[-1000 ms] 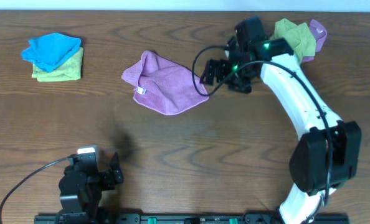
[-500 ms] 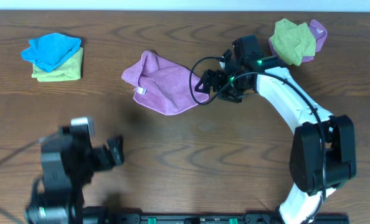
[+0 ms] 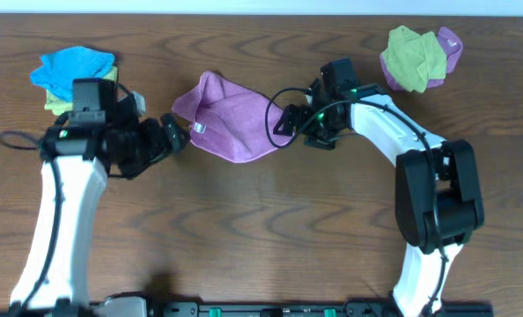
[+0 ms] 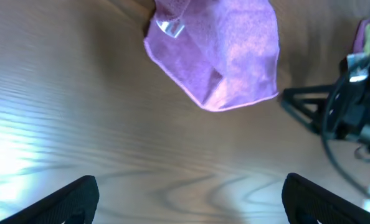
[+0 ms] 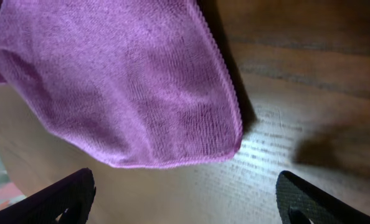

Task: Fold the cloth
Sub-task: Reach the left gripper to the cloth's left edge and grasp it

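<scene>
The purple cloth [image 3: 232,116] lies loosely crumpled, partly folded over itself, on the brown table, with a white tag at its left edge. It also shows in the left wrist view [image 4: 225,53] and the right wrist view [image 5: 116,81]. My left gripper [image 3: 172,136] is open and empty just left of the cloth, apart from it; its fingertips frame bare table [image 4: 185,199]. My right gripper [image 3: 285,121] is open and empty at the cloth's right corner, fingers spread wide over the table just short of the cloth's hem [image 5: 182,199].
A bright blue cloth [image 3: 72,70] lies on a folded yellow-green cloth [image 3: 59,104] at the back left, behind my left arm. A yellow-green cloth [image 3: 413,55] lies on another purple cloth [image 3: 449,44] at the back right.
My left arm swung up from the front edge to the cloth's left side. My right gripper moved left and down to the cloth's right corner.
</scene>
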`<state>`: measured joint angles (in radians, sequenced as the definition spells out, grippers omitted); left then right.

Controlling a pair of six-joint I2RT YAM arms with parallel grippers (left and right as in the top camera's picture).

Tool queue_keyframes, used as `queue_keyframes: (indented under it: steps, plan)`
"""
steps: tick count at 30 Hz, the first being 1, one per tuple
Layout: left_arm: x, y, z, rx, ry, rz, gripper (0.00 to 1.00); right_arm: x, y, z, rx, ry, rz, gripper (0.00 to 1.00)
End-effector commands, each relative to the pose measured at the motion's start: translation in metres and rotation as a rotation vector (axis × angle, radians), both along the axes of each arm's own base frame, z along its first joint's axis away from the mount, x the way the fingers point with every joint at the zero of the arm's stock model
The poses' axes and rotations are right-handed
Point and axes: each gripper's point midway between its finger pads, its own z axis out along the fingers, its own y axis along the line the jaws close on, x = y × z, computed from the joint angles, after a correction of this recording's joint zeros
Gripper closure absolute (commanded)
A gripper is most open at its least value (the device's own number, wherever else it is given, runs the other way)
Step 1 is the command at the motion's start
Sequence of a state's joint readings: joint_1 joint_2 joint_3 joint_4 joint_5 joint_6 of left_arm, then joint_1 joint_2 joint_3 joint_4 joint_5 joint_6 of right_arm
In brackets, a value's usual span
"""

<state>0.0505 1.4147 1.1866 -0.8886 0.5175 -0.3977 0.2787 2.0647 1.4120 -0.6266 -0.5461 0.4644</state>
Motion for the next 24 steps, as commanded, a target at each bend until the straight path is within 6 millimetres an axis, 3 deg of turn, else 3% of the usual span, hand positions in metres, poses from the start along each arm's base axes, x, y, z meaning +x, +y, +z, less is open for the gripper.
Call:
queue_keyframes:
  steps: [1,11,16,24]
  plan:
    - [0.012,-0.012,-0.005,-0.124,0.076,0.084,0.05,0.004,0.001,0.001,0.015,-0.006,-0.017,0.07]
    - [0.039,-0.024,-0.040,-0.239,0.163,0.125,0.05,0.011,0.003,-0.008,0.019,-0.013,-0.034,0.12]
    - [0.048,-0.024,-0.046,-0.245,0.147,0.122,0.05,0.011,0.004,-0.020,0.026,0.019,-0.052,0.16]
    - [0.056,-0.023,-0.048,-0.237,0.122,0.124,0.05,0.013,0.012,-0.019,0.036,0.005,-0.048,0.20]
